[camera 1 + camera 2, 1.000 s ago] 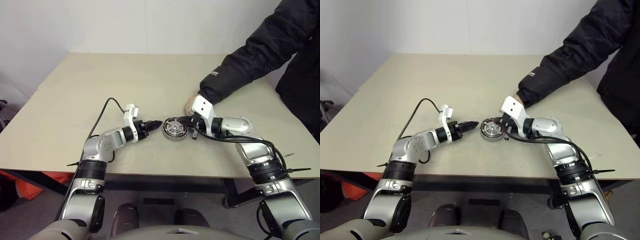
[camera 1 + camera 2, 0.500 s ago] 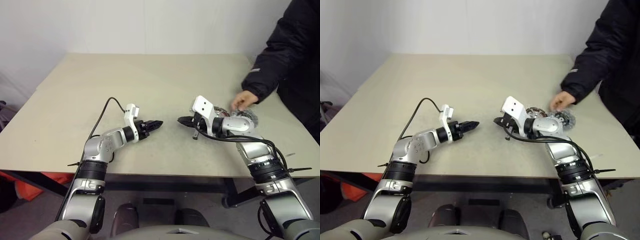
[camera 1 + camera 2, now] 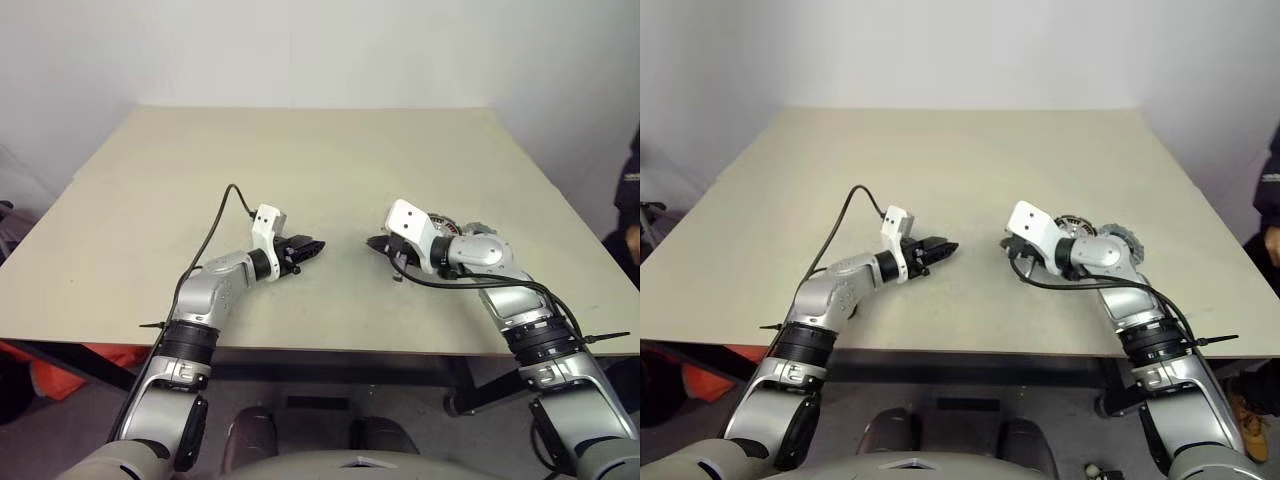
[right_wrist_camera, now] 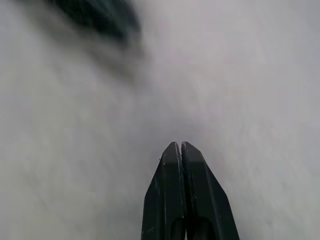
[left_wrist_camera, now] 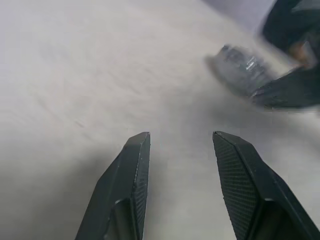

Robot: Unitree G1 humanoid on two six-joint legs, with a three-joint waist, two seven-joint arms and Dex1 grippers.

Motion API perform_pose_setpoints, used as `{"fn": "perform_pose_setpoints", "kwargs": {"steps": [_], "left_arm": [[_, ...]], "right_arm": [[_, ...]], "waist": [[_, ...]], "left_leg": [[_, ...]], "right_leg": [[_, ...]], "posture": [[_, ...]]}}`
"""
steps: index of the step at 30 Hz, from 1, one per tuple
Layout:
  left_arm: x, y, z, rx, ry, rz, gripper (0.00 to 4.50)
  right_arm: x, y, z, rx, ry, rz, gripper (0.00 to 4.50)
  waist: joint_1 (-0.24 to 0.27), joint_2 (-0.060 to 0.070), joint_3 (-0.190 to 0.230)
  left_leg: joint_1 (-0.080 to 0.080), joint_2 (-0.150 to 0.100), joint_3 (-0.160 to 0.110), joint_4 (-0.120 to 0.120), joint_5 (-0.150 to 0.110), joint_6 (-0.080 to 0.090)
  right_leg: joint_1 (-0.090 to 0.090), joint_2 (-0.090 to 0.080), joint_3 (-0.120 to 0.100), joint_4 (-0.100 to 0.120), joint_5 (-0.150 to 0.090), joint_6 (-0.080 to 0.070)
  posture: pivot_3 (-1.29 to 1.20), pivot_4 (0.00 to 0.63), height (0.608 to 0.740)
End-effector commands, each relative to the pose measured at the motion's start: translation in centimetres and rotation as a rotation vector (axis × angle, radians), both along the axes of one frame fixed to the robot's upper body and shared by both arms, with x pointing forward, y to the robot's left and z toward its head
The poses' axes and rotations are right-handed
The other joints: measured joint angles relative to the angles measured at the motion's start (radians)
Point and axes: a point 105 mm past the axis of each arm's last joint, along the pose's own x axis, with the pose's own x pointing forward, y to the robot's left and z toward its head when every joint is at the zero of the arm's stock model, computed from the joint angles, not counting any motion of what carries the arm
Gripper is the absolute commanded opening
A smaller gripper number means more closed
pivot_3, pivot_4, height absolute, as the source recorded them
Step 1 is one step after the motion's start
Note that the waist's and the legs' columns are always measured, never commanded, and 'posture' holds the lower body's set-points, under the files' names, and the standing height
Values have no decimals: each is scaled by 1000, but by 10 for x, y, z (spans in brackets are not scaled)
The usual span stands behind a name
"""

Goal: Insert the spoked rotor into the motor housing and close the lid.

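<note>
Nearest, at about seven o'clock of the beige table (image 3: 300, 150): left gripper (image 3: 312, 245), low over the surface and pointing toward three o'clock. Black fingers (image 5: 132, 170) spread apart, with bare tabletop in the gap between them and nothing held. Trails a black cable (image 3: 215, 225) that loops up and back from behind the wrist toward eleven o'clock.

Straight across at three o'clock of it, with a short gap of table between the two tips: right gripper (image 3: 372, 242), tilted down and pointing back toward nine o'clock. Fingers pressed flat together to a single point, pinching nothing, over bare table.

Just behind the right wrist, at about two o'clock of that gripper's tip: the motor housing (image 3: 1071, 222), lying flat on the table, half hidden by the white wrist block, with dark rim and a hint of copper winding showing. Touched by neither gripper.

Just beside the housing, at its three o'clock: a second round grey metal part (image 3: 1122, 238), also on the table; cannot tell whether rotor or lid.

Farthest, at three o'clock past the table's edge: a person's dark sleeve (image 3: 630, 170), well apart from the parts.
</note>
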Motion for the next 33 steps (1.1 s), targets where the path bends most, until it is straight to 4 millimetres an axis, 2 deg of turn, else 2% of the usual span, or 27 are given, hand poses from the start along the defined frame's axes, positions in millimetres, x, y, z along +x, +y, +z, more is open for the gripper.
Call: {"fn": "perform_pose_setpoints", "kwargs": {"steps": [1,5,9,14,19,23,26,29,33], "left_arm": [[3,-8,16,146,-245,-63,2096],[5,-16,26,272,-454,-120,2096],[6,-23,32,306,-552,-182,2096],[4,-30,34,324,-595,-241,2096],[2,-34,33,319,-594,-261,2096],[0,-35,28,312,-575,-264,2096],[0,-36,26,309,-568,-266,2096],[-1,-37,26,303,-561,-276,2138],[-2,-40,24,305,-555,-292,2138]], "right_arm": [[14,-17,19,-85,-105,-27,0],[21,-37,25,-173,-135,-47,0],[27,-47,31,-254,-150,-24,0],[28,-61,26,-411,-109,52,0],[35,-74,42,-509,-137,73,0],[36,-73,58,-529,-180,94,0],[32,-72,59,-528,-171,117,0],[29,-75,54,-524,-137,125,566],[27,-77,49,-530,-124,124,1932]], "waist": [[-2,0,0],[-4,0,0],[-4,0,0],[-3,0,0],[-3,0,0],[-4,0,0],[-3,0,0],[-4,0,0],[-3,0,0]], "left_leg": [[0,0,0,0,0,0],[0,0,0,0,0,0],[1,0,0,0,0,0],[1,0,0,1,0,0],[-3,1,1,7,-1,2],[-4,1,1,15,-2,4],[-3,1,1,16,-2,3],[-3,1,1,16,-2,3],[-4,1,1,16,-2,3]], "right_leg": [[0,0,0,0,0,0],[0,0,0,0,0,0],[0,0,0,2,0,0],[-1,0,0,3,0,0],[-4,0,1,7,0,-1],[-4,0,2,13,0,-1],[-5,-1,2,16,0,-1],[-5,-1,2,16,0,-1],[-5,-1,2,16,0,-1]], "posture": [[0,0,740],[0,0,740],[0,0,740],[0,0,740],[0,0,740],[0,0,740],[0,0,740],[0,0,740],[0,0,740]]}}
